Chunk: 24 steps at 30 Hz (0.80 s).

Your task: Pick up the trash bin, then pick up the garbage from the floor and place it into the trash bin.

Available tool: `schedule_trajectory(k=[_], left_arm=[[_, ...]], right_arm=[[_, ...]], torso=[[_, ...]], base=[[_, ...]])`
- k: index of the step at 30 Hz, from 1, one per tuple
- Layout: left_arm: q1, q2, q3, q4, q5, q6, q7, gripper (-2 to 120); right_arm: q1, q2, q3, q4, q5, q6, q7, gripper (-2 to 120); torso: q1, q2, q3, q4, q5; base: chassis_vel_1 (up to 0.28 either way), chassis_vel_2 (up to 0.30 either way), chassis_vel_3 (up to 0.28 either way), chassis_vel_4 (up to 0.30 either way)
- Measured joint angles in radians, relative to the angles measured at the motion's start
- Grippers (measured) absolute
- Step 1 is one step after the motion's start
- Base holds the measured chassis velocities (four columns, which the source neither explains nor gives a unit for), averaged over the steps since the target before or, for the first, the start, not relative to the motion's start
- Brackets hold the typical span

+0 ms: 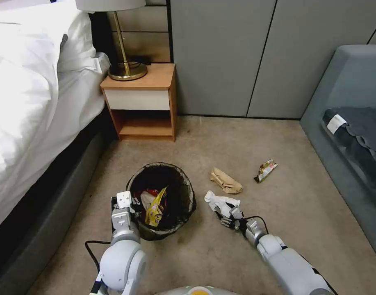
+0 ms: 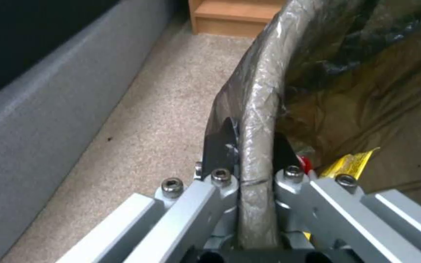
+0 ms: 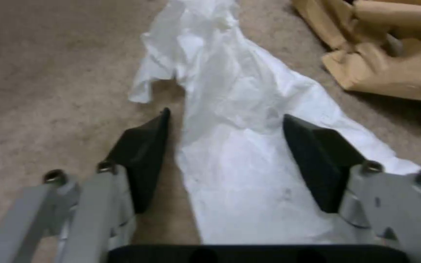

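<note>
Left end effector [image 2: 252,153] clamps trash bin [image 2: 259,106] rim; right end effector [image 3: 225,146] straddles tissue [image 3: 239,146].

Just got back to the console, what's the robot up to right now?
It is clearing litter off the carpet. The left gripper is clamped on the rim of the trash bin, which already holds a yellow wrapper and some red scraps. The right gripper is down at the floor, open, its fingers on either side of the white tissue, not yet closed on it. A brown paper bag and a small wrapper lie on the carpet beyond.
</note>
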Motion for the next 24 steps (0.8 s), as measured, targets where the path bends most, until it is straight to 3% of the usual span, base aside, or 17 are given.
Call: schedule_trajectory(k=[3,6,11,14,24], left_arm=[[0.001,0.001,0.001,0.000,0.000,0.000,0.000,1],[0.001,0.001,0.002,0.000,0.001,0.000,-0.001,1],[0.001,0.001,0.002,0.000,0.001,0.000,-0.001,1],[-0.001,0.001,0.004,0.001,0.001,0.000,-0.001,1],[-0.002,0.002,0.003,0.001,0.000,0.001,-0.001,1]], right_arm=[[-0.002,0.000,0.000,0.000,0.003,0.006,0.001,50],[-0.003,-0.001,0.002,0.000,0.007,0.013,0.008,34],[-0.006,-0.005,0.002,0.001,0.011,0.018,0.009,22],[-0.009,-0.008,0.003,0.004,0.014,0.022,0.010,5],[-0.009,-0.005,0.004,0.019,0.026,0.024,0.022,0]], torso=[[0.000,0.000,0.000,-0.0001,0.0003],[0.000,0.000,0.000,-0.0002,-0.0002],[0.000,0.000,0.000,-0.0003,0.0000],[0.000,0.000,0.000,-0.0005,0.0000],[0.000,0.000,0.000,-0.0005,0.0001]], base=[[0.000,0.000,0.000,0.000],[0.000,0.000,0.000,0.000],[0.000,0.000,0.000,0.000],[0.000,0.000,0.000,0.000],[0.000,0.000,0.000,0.000]])
